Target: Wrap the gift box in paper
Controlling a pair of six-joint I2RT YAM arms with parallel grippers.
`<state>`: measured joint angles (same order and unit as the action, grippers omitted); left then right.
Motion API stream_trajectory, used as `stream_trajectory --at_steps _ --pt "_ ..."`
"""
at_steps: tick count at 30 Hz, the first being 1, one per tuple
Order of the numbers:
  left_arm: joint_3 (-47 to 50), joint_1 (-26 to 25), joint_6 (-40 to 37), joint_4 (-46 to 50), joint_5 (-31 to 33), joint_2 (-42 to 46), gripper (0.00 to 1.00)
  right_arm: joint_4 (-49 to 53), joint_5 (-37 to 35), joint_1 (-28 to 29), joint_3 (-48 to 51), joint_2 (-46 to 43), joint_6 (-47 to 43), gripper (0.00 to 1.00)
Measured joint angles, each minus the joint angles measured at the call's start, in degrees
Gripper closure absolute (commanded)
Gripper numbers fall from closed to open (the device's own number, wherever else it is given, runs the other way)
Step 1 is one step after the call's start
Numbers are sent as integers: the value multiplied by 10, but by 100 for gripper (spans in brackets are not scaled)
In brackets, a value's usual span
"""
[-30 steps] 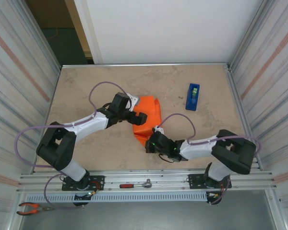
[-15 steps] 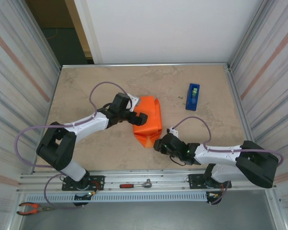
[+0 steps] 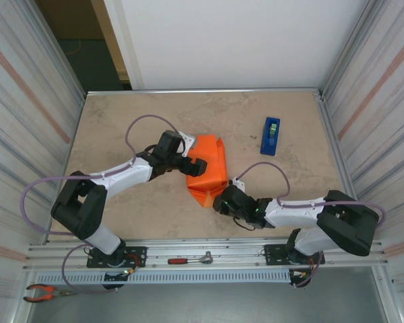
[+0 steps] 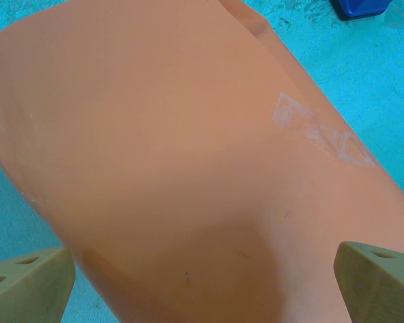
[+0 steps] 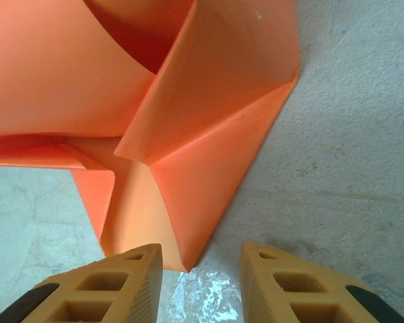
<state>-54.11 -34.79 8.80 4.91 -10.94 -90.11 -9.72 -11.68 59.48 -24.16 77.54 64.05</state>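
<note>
The bench (image 3: 121, 114) carries the folded orange paper (image 3: 212, 165) near its middle, with loose flaps at the end toward the near edge. The left gripper (image 3: 194, 165) straddles the bundle's left side, jaws spread wide. The right gripper (image 3: 220, 200) sits at the paper's near corner, jaws parted, gripping nothing. A blue tape dispenser (image 3: 271, 136) stands toward the right edge.

A beige, mottled stone-look worktop (image 3: 121, 121) carries two things. Near its middle lies the bright orange sheet of paper (image 3: 212, 161), folded up into a creased, angular bundle with flaps spread flat at its near end. A narrow blue tape dispenser (image 3: 271, 136) rests well apart from the bundle, farther back and to the right.
</note>
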Motion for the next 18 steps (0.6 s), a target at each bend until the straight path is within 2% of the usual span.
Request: stream_trajectory --at_steps 18 --pt "0 -2 0 0 0 0 1 -19 2 0 -12 38 0 76"
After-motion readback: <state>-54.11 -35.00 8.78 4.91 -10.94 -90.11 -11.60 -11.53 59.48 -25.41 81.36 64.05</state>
